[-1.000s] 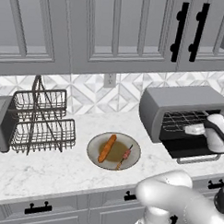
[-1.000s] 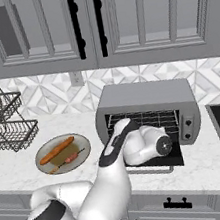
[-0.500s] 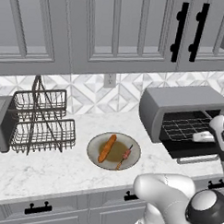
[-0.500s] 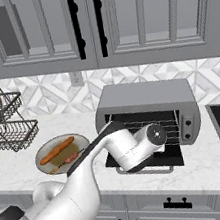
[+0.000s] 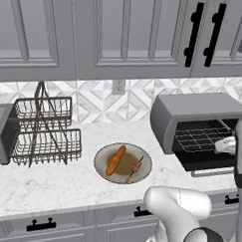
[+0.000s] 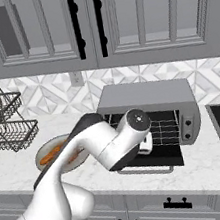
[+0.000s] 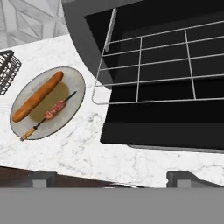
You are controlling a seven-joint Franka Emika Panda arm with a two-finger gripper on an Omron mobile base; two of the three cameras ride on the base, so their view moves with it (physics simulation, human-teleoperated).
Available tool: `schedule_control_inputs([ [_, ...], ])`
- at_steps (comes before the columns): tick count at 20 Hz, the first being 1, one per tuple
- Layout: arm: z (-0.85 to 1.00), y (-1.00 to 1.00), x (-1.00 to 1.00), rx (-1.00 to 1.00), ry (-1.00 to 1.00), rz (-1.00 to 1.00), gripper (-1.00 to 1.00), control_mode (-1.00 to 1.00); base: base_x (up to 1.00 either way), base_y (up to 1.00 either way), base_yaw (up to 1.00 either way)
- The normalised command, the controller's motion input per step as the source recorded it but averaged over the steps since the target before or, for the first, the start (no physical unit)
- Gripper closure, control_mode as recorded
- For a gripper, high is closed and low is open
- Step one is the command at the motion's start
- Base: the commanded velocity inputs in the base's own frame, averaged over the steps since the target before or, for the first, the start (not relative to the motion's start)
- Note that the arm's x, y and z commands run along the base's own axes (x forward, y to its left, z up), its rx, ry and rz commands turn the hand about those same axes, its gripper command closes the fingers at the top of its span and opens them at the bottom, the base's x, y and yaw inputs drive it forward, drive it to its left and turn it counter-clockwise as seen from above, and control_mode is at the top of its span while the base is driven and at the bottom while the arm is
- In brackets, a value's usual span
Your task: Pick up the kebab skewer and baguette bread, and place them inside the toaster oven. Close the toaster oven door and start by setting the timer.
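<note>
- In the left base view, the oven (image 5: pixel 202 124) is sitting at the right of the frame on the marble counter (image 5: pixel 65 178), its door (image 5: pixel 211 164) lying open and flat toward the viewer.
- The wire rack (image 5: pixel 204 136) is showing inside the oven's dark mouth.
- The plate (image 5: pixel 123 163) is resting at the lower centre of that view, left of the oven and apart from it.
- The baguette (image 5: pixel 116 160) is lying on the left half of the plate, running diagonally.
- The skewer (image 5: pixel 135 168) is lying on the right half of the plate, just beside the baguette and not touching it.
- The gripper (image 7: pixel 111 177) is showing in the hand view as two dark fingertips (image 7: pixel 43 177) at the bottom edge, standing wide apart and holding nothing.
- In the hand view, the plate (image 7: pixel 72 76) is sitting at the left, with the baguette (image 7: pixel 37 96) above the skewer (image 7: pixel 52 111), and the rack (image 7: pixel 148 65) is filling the upper right.
- In the right base view, the arm's white wrist is hanging in front of the open oven (image 6: pixel 150 113), at the centre of the frame.
- Two small knobs (image 6: pixel 187 125) are sitting on the oven's right edge in that view.
- A wire basket stand (image 5: pixel 45 127) is standing at the left of the left base view, with a grey toaster (image 5: pixel 0 132) at the frame's left edge.
</note>
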Motion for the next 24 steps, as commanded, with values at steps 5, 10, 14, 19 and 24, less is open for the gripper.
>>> schedule_control_inputs([
  [5,0.19,1.00,-0.10,0.00,0.02,0.00,-1.00,-1.00,0.00,0.00,0.00],
  [10,0.11,1.00,0.32,-0.03,-0.01,0.00,-1.00,-1.00,0.00,0.00,0.00],
  [14,0.00,1.00,0.54,0.00,0.00,0.00,-1.00,-1.00,0.00,0.00,0.00],
  [19,-0.15,1.00,0.50,-0.01,0.01,0.00,-1.00,-1.00,0.00,0.00,0.00],
  [24,-0.02,0.95,0.39,-0.06,0.12,-0.02,-1.00,-1.00,0.00,0.00,0.00],
])
